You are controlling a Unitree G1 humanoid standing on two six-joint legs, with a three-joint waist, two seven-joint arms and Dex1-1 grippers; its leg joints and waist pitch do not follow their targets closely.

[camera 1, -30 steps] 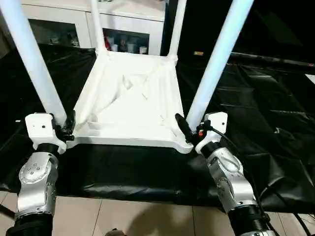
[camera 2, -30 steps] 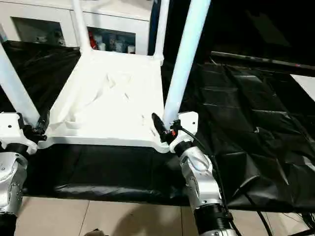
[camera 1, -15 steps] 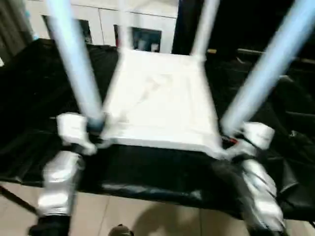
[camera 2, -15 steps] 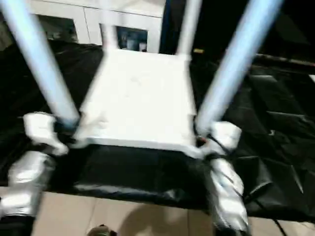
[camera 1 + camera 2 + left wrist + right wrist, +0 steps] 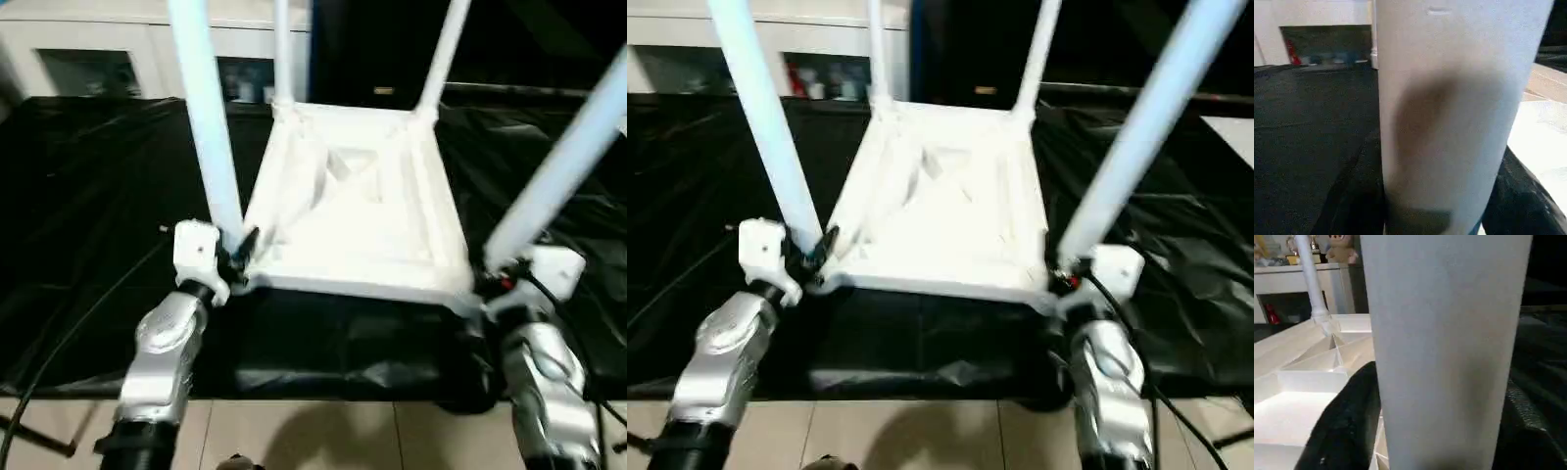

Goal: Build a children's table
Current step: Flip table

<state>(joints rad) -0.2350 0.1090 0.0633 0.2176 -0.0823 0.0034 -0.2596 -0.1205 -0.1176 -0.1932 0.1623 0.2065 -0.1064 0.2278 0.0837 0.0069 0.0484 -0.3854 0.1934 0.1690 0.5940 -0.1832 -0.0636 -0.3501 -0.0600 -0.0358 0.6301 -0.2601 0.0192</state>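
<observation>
The white children's table top [image 5: 372, 230] lies upside down on the black cover, with all four white legs standing up from its corner sockets. My left gripper [image 5: 235, 257] is shut on the near-left leg [image 5: 211, 147] close to its base. In the left wrist view that leg [image 5: 1449, 112] stands between dark fingers [image 5: 1361, 196]. My right gripper [image 5: 495, 276] is shut on the near-right leg [image 5: 558, 176], and its wrist view has this leg [image 5: 1444, 347] between black fingers [image 5: 1347, 421]. The two far legs [image 5: 282, 49] [image 5: 441, 59] rise at the back corners.
The large work table under its black cover [image 5: 88, 196] spreads to both sides. A white cabinet [image 5: 98, 49] stands behind it. Light floor tiles [image 5: 323, 431] lie beyond the near table edge. A black cable [image 5: 78, 313] runs along the left.
My grippers have moved the white table to the right, and it now sits further right in view. Both grippers keep hold of the near legs.
</observation>
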